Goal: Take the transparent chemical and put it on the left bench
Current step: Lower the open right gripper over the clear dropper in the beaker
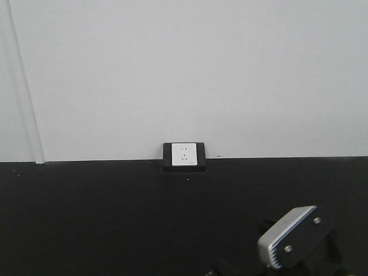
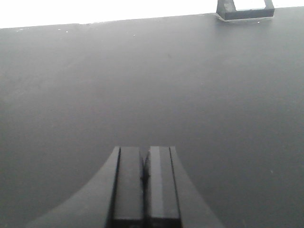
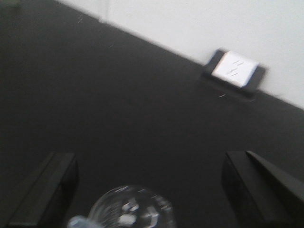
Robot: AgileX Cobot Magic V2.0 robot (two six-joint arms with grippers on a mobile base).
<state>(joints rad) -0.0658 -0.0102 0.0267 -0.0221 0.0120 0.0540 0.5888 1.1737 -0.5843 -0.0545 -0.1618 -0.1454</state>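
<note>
The transparent chemical [image 3: 130,209] is a small clear glass beaker. It shows blurred at the bottom edge of the right wrist view, standing on the black bench [image 3: 118,104]. My right gripper [image 3: 149,159] is open wide. Its dark fingers [image 3: 47,190] stand either side of the beaker, apart from it, with the beaker nearer the left finger. My left gripper [image 2: 144,151] is shut and empty, low over the bare black bench [image 2: 152,85]. The beaker does not show in the front view or the left wrist view.
A white wall socket in a black frame [image 1: 184,155] sits where the bench meets the white wall; it also shows in the right wrist view [image 3: 233,69] and in the left wrist view [image 2: 244,9]. A silver part of my right arm [image 1: 287,236] shows at the front view's lower right.
</note>
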